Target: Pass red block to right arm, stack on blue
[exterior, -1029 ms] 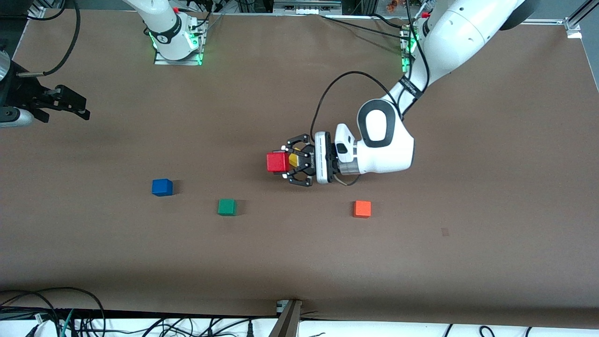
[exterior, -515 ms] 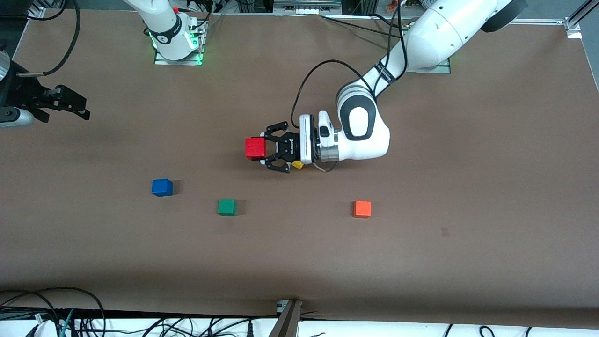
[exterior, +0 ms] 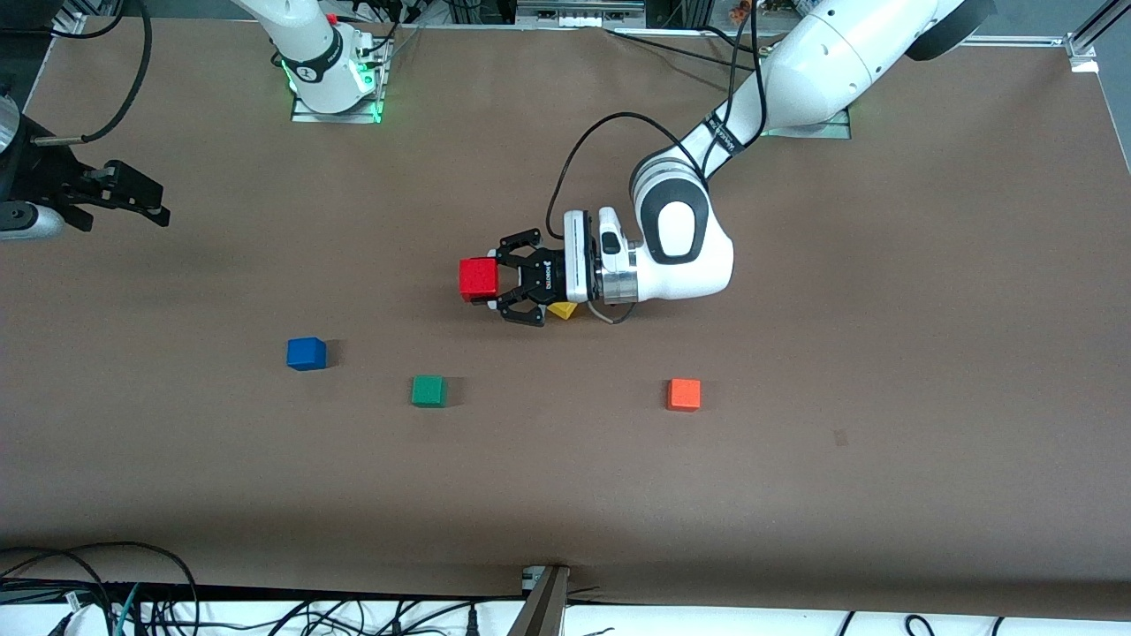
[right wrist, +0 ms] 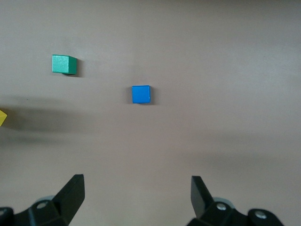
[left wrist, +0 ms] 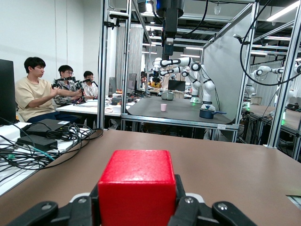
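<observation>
While we carry toward handover, left gripper point(exterior: 489, 291) clamps red block point(exterior: 478, 278), held level over mid-surface point(exterior: 795, 459). Right gripper point(exterior: 132, 196) waits open at surface edge. Blue cube point(exterior: 307, 353) lies free. Next: right gripper must meet block.

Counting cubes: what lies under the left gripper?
A yellow cube lies on the table under the left gripper, which holds the red block. Most of it is covered.

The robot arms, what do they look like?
Both arms are white. The left arm has rounded shells, a black oval ring on one joint, a black loop of cable, and a black end effector with thin linked fingers. The right end effector is black too. Green lights glow at both bases.
</observation>
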You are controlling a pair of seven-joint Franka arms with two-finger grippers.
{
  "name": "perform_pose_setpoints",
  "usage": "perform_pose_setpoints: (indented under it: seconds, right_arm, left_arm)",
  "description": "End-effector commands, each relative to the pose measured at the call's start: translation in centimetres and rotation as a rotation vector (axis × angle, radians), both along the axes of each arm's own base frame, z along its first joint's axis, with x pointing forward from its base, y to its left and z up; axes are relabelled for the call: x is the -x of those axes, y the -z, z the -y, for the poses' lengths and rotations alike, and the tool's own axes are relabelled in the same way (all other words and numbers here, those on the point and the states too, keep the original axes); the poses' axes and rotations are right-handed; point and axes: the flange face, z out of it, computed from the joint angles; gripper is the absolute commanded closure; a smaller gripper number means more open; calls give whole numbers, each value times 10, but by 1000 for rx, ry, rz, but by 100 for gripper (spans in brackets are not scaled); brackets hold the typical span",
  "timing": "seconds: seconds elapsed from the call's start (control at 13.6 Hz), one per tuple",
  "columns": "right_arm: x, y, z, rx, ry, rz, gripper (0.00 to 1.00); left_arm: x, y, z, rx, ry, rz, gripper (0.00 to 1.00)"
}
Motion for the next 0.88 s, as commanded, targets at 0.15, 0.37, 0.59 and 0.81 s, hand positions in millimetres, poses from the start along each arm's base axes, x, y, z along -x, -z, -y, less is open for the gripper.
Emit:
perform_pose_setpoints:
  seconds: [0.15, 0.37, 0.59, 0.81]
  right_arm:
    - [-2, -5, 1, -11, -9, 6, 0]
    - [-1, -4, 1, -11, -14, 0, 0]
    - [0, -1, -2, -12, -31, -17, 0]
    - [0, 14, -8, -44, -164, -71, 0]
  left_arm:
    - [-4, -8, 1, 22, -10, 24, 100]
    - [-4, -8, 1, 24, -10, 23, 100]
    - [-4, -8, 0, 24, -12, 24, 100]
    - [-4, -7, 0, 23, -11, 23, 100]
